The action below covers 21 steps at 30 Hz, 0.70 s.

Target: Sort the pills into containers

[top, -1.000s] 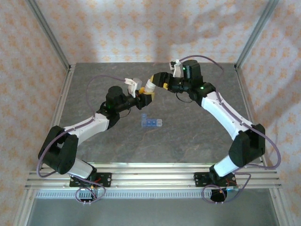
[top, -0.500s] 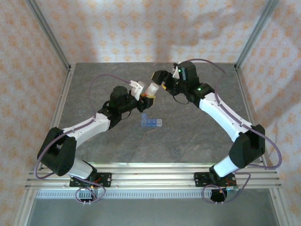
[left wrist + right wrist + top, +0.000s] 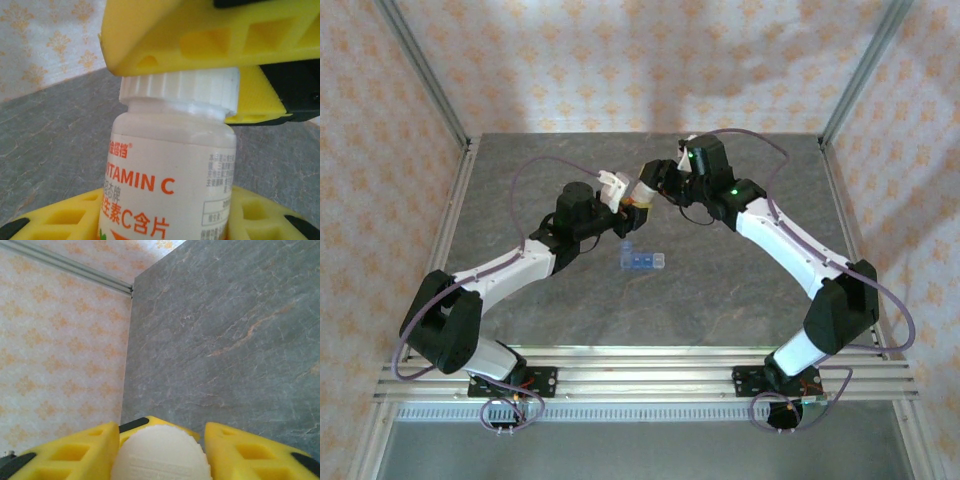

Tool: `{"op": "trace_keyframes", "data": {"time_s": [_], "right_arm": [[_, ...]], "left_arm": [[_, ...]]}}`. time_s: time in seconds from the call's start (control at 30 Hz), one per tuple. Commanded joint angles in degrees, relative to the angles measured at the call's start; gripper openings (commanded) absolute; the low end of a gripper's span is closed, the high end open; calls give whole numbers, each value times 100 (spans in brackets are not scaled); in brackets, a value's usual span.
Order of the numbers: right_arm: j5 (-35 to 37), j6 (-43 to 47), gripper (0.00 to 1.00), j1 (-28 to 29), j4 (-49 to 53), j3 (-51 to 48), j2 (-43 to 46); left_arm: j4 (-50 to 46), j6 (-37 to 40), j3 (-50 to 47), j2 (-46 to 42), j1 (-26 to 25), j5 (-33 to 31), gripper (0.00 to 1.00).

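A white bottle (image 3: pixel 170 185) labelled VITAMIN C, with a ribbed white cap (image 3: pixel 180 90), hangs above the back middle of the table. My left gripper (image 3: pixel 630 198) is shut on the bottle's body, a yellow finger (image 3: pixel 65 220) on each side. My right gripper (image 3: pixel 160 452) is closing on the cap (image 3: pixel 160 455); its yellow fingers (image 3: pixel 200 40) are on two sides of the cap. The containers, a small translucent blue pill box (image 3: pixel 642 260), lie on the table nearer me than both grippers. No pills are in view.
The grey marbled table (image 3: pixel 740 290) is ringed by patterned walls and aluminium posts (image 3: pixel 420 75). Both arms reach in from the near rail (image 3: pixel 640 375) and meet at the back centre, with purple cables looping above them.
My right gripper has stayed at the bottle's cap and is closing round it. The left gripper has kept its hold on the bottle.
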<state>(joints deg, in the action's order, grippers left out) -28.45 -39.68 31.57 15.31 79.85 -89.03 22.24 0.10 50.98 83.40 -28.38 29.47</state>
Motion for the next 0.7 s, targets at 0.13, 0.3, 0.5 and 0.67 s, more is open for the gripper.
{"op": "trace_keyframes", "data": {"time_s": [0.13,0.3,0.5,0.67], "right_arm": [[-337,1113,35,-80,-113,-2,148],[-1618,1759,36,-489,-1069,-598,280],[-2169,1805,47,-625,-1198,-609,254],[-1655,1499,75,-631,-1014,-503,501]], "left_arm": [[310,-143,235,-31,-13,218,0],[1227,-1248,156,26,154,1225,0],[1423,-1623,141,50,228,1535,0],[638,-928,179,-76,223,920,0]]}}
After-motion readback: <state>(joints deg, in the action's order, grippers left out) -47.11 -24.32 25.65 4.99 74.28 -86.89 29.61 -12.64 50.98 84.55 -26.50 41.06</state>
